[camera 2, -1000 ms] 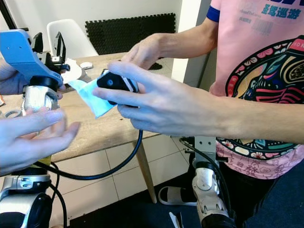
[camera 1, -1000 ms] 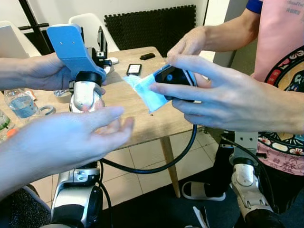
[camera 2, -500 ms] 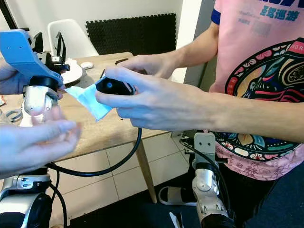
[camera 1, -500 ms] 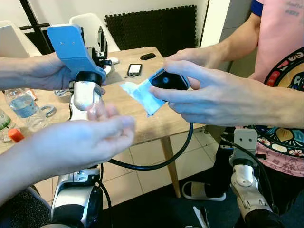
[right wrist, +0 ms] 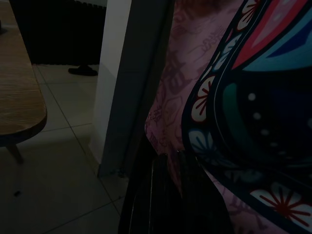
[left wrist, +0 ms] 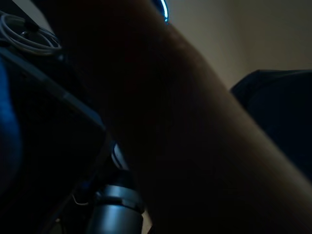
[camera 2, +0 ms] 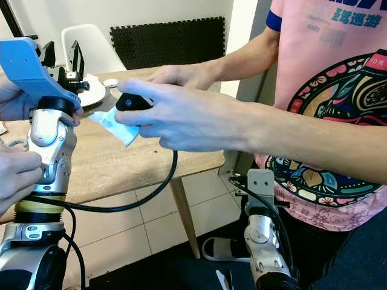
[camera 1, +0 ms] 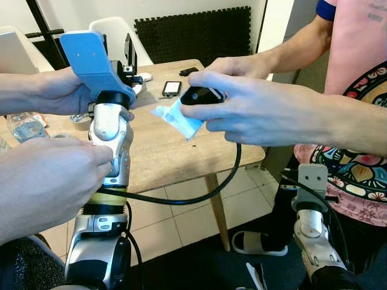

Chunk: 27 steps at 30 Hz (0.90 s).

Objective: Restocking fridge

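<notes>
Left arm [camera 1: 109,139] raised upright, right arm [camera 1: 314,235] hanging low.

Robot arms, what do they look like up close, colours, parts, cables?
Both are silver metal with rounded joint housings. The left arm carries a blue plastic mount at its top, with black gripper parts behind it, and a yellow band low on the forearm. A thick black cable loops beside it. The right arm has thinner black cables along it.
</notes>
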{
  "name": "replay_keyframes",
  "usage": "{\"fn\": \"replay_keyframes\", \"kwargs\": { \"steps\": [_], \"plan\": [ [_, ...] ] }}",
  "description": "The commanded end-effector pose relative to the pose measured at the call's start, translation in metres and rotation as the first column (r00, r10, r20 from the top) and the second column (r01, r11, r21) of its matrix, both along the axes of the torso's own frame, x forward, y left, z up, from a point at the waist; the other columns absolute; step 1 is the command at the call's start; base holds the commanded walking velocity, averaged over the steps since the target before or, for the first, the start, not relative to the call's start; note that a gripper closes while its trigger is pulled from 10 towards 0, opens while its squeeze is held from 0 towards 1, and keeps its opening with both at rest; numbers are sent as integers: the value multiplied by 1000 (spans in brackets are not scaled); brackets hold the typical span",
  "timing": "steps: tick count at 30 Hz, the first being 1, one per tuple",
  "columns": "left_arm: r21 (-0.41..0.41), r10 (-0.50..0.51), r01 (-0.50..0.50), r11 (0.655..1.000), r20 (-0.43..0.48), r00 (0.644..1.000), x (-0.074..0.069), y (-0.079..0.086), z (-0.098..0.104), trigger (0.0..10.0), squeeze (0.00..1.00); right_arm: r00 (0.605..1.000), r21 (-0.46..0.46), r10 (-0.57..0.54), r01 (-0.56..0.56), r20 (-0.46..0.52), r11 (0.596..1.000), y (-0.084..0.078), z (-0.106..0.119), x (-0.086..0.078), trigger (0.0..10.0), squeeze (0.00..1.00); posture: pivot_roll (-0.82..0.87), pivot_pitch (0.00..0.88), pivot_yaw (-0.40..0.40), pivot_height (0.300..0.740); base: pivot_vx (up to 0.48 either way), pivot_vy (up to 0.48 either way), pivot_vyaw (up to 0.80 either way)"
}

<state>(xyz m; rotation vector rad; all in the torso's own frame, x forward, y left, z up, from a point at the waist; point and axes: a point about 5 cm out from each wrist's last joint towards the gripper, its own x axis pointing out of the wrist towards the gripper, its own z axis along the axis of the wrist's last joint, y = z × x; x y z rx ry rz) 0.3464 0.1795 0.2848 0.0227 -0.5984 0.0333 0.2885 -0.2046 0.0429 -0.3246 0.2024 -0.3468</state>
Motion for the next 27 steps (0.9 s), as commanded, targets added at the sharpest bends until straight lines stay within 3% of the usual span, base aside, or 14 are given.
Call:
{"fn": "replay_keyframes", "kwargs": {
  "steps": [1,27],
  "plan": [
    [29,1,0,1000,-11,1000,1,-1,0,10000,0,1000,9,-13,13,5,1000,-3,1,1,10000,0,-7,0,12,740,0,0,0],
    [29,2,-1,1000,-10,1000,3,0,0,10000,0,1000,8,-18,18,3,1000,-4,0,1,10000,0,-9,0,11,740,0,0,0]
  ]
}}
